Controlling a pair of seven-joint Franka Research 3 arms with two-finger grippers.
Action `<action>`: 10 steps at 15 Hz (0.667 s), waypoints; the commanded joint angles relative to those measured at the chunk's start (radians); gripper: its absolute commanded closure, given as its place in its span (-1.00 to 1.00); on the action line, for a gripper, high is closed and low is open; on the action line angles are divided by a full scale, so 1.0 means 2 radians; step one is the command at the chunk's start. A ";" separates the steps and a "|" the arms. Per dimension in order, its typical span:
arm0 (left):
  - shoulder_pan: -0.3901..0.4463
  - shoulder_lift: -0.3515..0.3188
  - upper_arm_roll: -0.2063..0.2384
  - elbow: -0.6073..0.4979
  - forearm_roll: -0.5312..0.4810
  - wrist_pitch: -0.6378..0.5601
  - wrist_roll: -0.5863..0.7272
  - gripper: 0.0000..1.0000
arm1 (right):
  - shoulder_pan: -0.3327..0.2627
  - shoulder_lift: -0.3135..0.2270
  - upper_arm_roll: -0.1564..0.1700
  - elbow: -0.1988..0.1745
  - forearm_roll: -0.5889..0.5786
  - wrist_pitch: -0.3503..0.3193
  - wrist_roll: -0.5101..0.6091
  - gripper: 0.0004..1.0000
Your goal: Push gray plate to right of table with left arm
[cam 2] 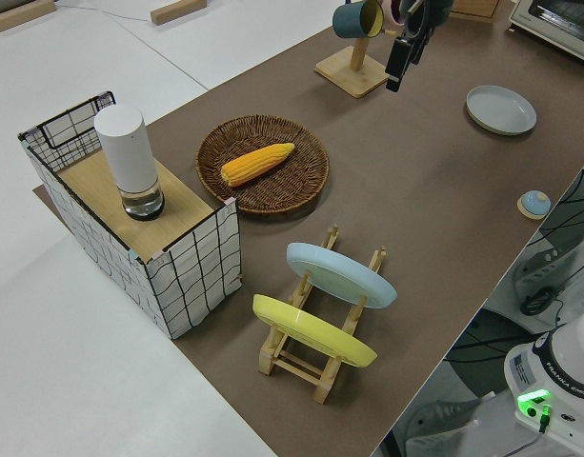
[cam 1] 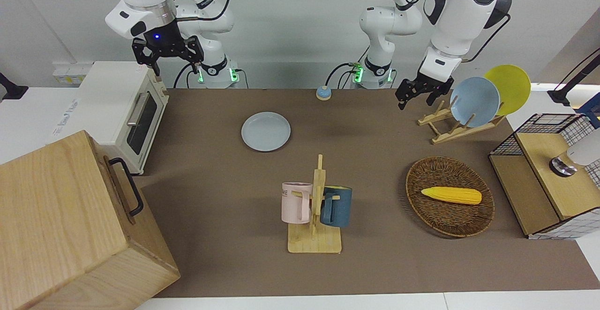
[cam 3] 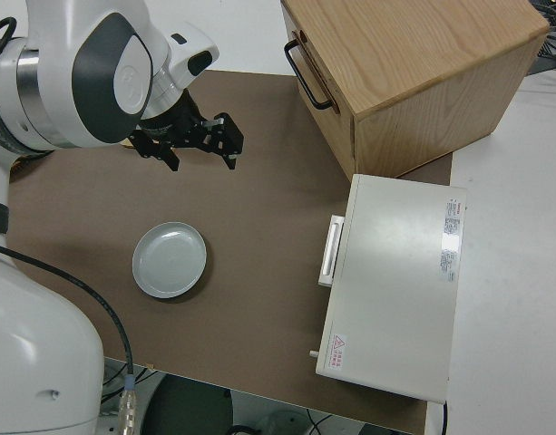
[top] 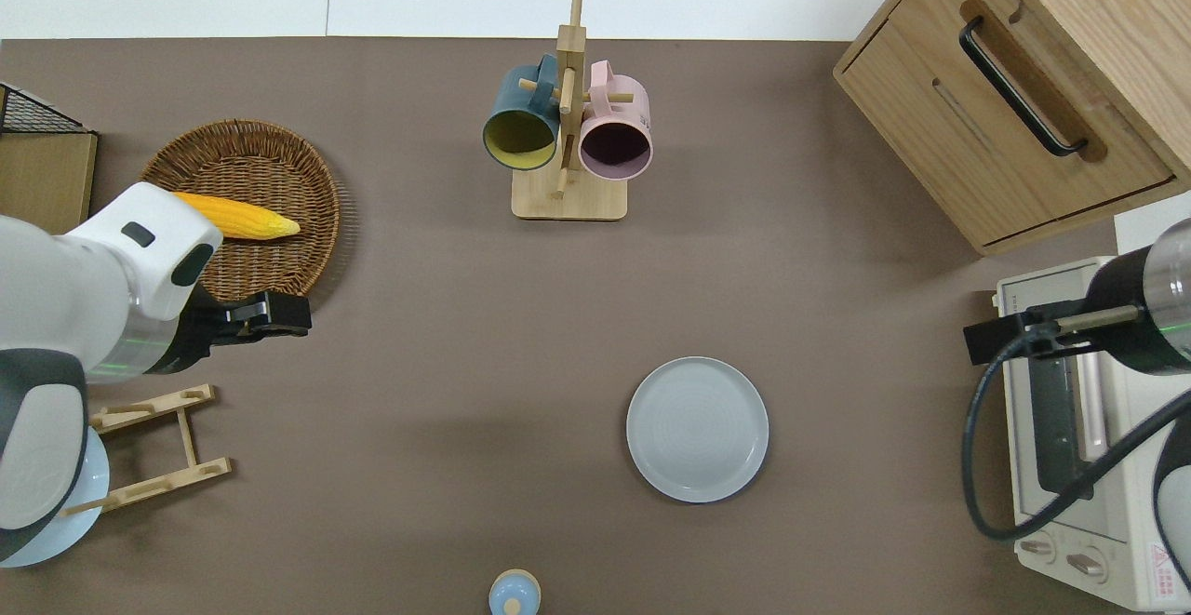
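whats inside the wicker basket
One ear of yellow corn lies in the wicker basket. In the overhead view the left arm covers one end of the corn and part of the basket.

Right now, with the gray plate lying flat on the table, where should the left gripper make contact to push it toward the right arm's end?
Probably the low raised rim of the gray plate, on the edge facing the wicker basket's end. It lies flat, with bare table on that side. The left gripper hangs well away from it, so it should come down low beside that edge and press sideways.
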 commanded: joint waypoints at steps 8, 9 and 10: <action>0.006 -0.001 0.019 0.047 0.013 -0.082 0.045 -0.99 | -0.004 -0.005 0.003 -0.002 0.000 -0.006 -0.004 -0.99; 0.005 0.000 0.019 0.047 0.012 -0.082 0.044 -0.99 | -0.004 -0.005 0.003 -0.002 0.000 -0.006 -0.004 -0.99; 0.005 -0.001 0.016 0.047 0.009 -0.082 0.044 -0.99 | -0.004 -0.005 0.003 -0.002 0.000 -0.006 -0.004 -0.99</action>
